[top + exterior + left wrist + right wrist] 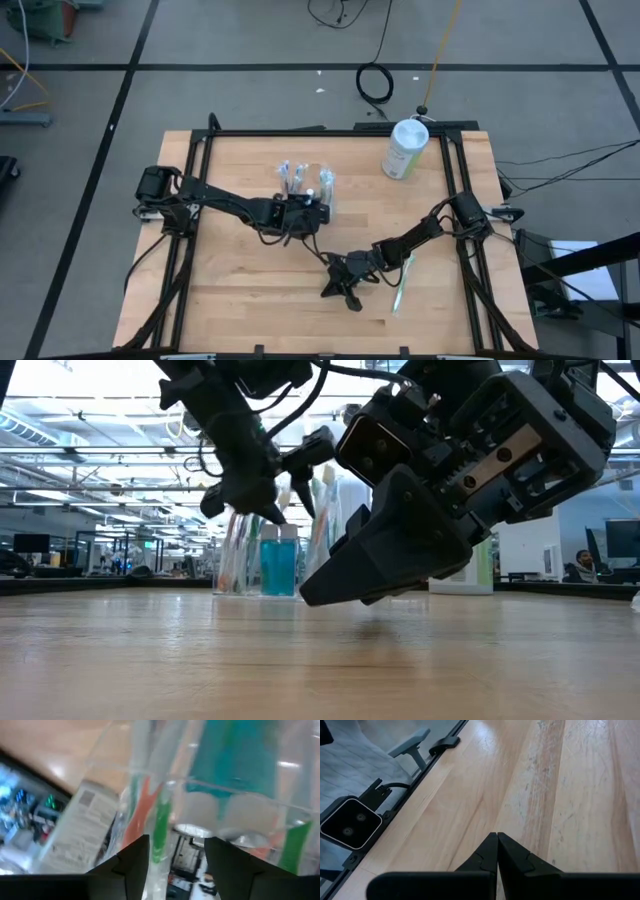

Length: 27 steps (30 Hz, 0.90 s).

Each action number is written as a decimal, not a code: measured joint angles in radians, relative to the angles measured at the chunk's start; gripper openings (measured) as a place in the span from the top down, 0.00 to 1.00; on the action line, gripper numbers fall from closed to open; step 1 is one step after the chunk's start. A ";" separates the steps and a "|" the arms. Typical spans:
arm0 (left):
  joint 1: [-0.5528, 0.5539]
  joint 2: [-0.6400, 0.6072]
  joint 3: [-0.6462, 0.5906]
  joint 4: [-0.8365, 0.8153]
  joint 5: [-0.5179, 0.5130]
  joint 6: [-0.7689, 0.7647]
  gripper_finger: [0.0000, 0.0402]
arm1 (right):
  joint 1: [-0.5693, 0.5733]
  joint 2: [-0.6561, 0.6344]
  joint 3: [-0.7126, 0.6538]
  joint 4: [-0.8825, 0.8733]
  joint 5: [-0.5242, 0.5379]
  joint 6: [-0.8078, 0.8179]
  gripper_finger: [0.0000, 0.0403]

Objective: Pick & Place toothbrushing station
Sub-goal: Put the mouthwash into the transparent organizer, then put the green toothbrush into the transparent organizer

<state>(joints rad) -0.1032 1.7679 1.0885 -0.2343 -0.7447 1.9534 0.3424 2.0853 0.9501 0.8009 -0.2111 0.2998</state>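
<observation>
Two arms out, station set upright near the table's middle

Most of the placing looks done: the toothbrushing station [305,185] stands upright on the table [250,290], slightly toward 11 o'clock from centre, brushes and a teal bottle [279,565] in its slots. What is left seems to be placing the wrapped toothbrush still lying on the table at the right. The left gripper [312,203] sits at the station's 6 o'clock edge, fingers [134,865] parted around the clear wall, no firm grip evident. The right gripper [345,285], toward 5 o'clock, is closed tight and empty.
</observation>
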 joint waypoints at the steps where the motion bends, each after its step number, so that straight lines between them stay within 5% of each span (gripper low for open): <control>1: 0.000 0.000 0.000 0.010 -0.004 -0.033 0.50 | 0.000 0.000 0.000 0.000 0.000 0.000 1.00; 12: -0.044 -0.069 0.000 0.029 -0.022 -0.421 0.53 | 0.000 0.000 0.000 -0.004 0.000 -0.001 1.00; 27: -0.132 -0.462 0.000 -0.076 -0.025 -0.958 0.58 | -0.064 0.000 0.000 0.014 -0.007 0.026 1.00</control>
<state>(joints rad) -0.2351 1.3060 1.0885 -0.3105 -0.7701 0.9954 0.2786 2.0853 0.9501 0.8146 -0.2183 0.3254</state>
